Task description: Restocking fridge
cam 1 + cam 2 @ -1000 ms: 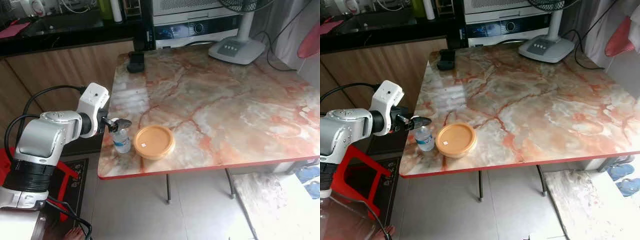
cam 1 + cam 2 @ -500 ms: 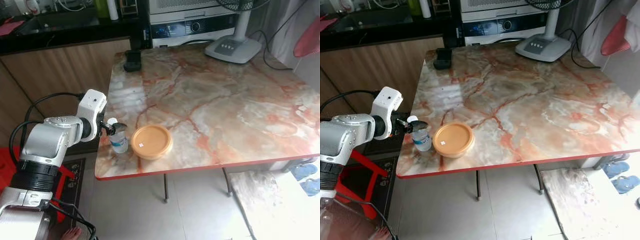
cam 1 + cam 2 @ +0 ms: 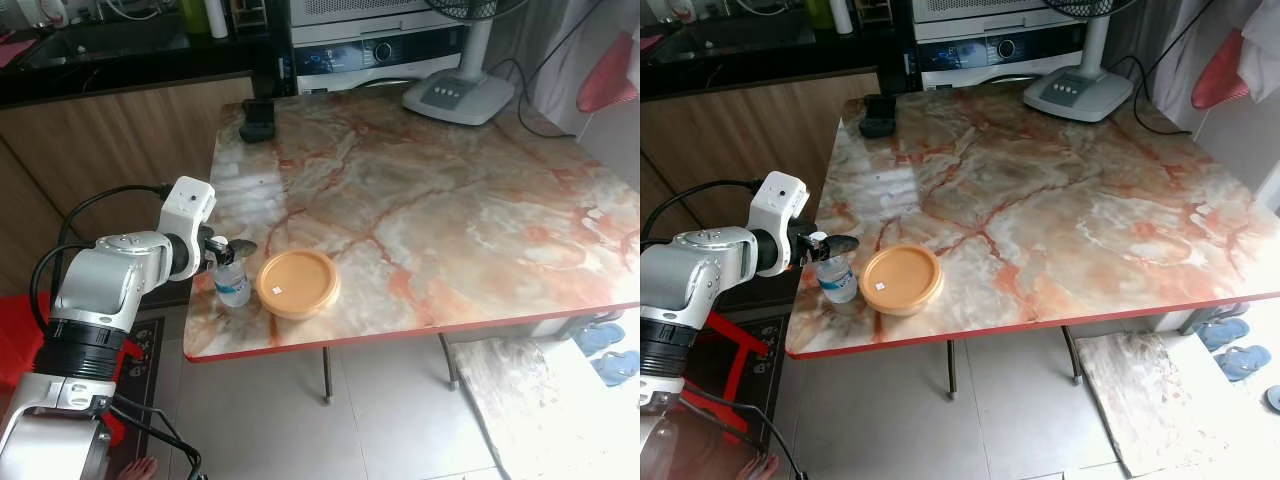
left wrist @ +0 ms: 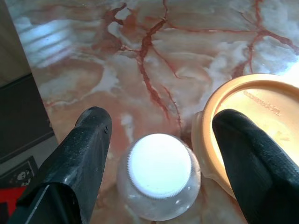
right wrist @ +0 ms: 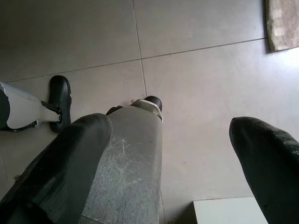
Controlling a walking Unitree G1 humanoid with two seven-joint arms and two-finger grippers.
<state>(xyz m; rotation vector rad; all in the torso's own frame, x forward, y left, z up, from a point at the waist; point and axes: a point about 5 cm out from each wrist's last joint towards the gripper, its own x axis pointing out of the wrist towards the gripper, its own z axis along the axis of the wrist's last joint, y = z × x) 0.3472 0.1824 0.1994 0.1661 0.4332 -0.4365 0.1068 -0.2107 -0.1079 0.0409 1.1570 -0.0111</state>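
I am holding my left gripper (image 4: 156, 135) spread open over a small clear water bottle (image 3: 232, 285) with a white screw cap (image 4: 159, 164), one black finger on either side of it and neither touching the plastic. The bottle is standing upright near the front-left corner of the marble table (image 3: 450, 200), just off the edge, and at its 3 o'clock sits a round orange lidded container (image 3: 297, 283), so close that its rim looks to be touching the bottle. I am judging the bottle to be light, with thin walls that dent under pressure and a smooth, slippery skin; the stiffest hold should be high up, at the neck or shoulder just under the cap, with a moderate squeeze. My finger (image 4: 247, 158) on the container's side is hanging over the orange lid, so I am wary of catching its rim as I close. My right gripper (image 5: 170, 140) is hanging idle toward the tiled floor, its fingers apart and holding nothing.
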